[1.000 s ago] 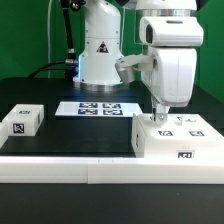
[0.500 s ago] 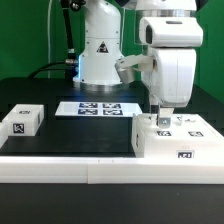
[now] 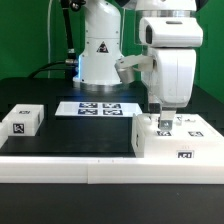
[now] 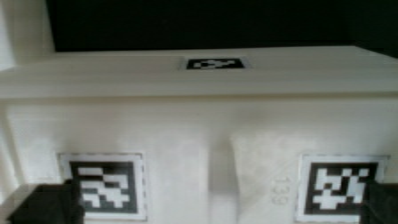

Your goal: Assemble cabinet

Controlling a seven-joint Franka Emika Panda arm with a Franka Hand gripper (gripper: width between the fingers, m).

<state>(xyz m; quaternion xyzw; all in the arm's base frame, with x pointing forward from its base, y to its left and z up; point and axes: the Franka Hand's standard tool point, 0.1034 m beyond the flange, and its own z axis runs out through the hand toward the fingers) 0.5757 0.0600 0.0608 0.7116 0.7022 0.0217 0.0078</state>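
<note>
Cabinet (image 3: 176, 142): white boxy body w/ black-and-white tags, on the black tabletop (image 3: 75, 135) at the exterior view's right, near the front edge; its far end runs to the frame edge. Tool (image 3: 163, 121) is down at the cabinet's top, toward the corner nearest the scene's middle, fingers pointing straight down, white wrist housing upright above it. Arm's upper links are cut off at the frame top.

Fingertips are small & blend w/ the white panel, but the tool is spread, not pressed together or pinching a panel.

Wrist view: cabinet (image 4: 196, 110) fills the pic, blurry; two tags on the top face, one on the side face. Dark shapes in both bottom corners are the tool's fingers.

Only the exterior view shows the marker board (image 3: 97, 108), right by the cabinet; a small white tagged block (image 3: 22, 122) at that view's left; and the robot base (image 3: 100, 50) behind.
</note>
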